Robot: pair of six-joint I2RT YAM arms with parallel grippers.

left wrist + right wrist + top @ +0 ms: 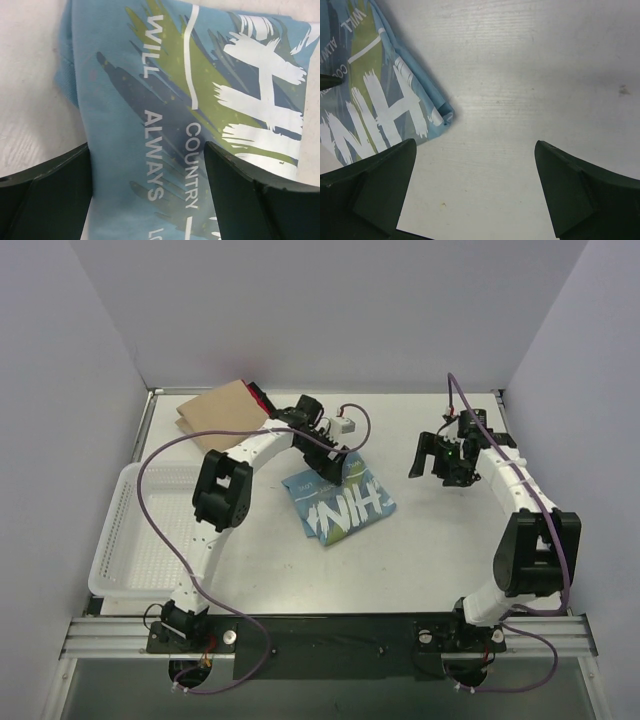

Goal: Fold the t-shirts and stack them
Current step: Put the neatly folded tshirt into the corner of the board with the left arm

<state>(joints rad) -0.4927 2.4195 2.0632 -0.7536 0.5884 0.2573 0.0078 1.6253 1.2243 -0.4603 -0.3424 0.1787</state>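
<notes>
Top external view showed a folded light blue t-shirt (338, 505) lying mid-table, its white lettering facing up. The left gripper (340, 466) hovered over the shirt's far edge, jaws spread wide with cloth visible between them. The right gripper (432, 462) hung well to the shirt's right above the bare table (430, 560), jaws also wide, holding nothing. A folded tan t-shirt (218, 408) lay at the far left, with a red-and-black t-shirt (259, 396) showing at its far edge.

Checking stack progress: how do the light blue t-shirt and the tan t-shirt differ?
The light blue t-shirt carries white lettering and yellow-green streaks; the tan t-shirt is plain. The blue one lies mid-table under the open left gripper; the tan one sits far left with a red edge showing beside it. Both are folded flat.
</notes>
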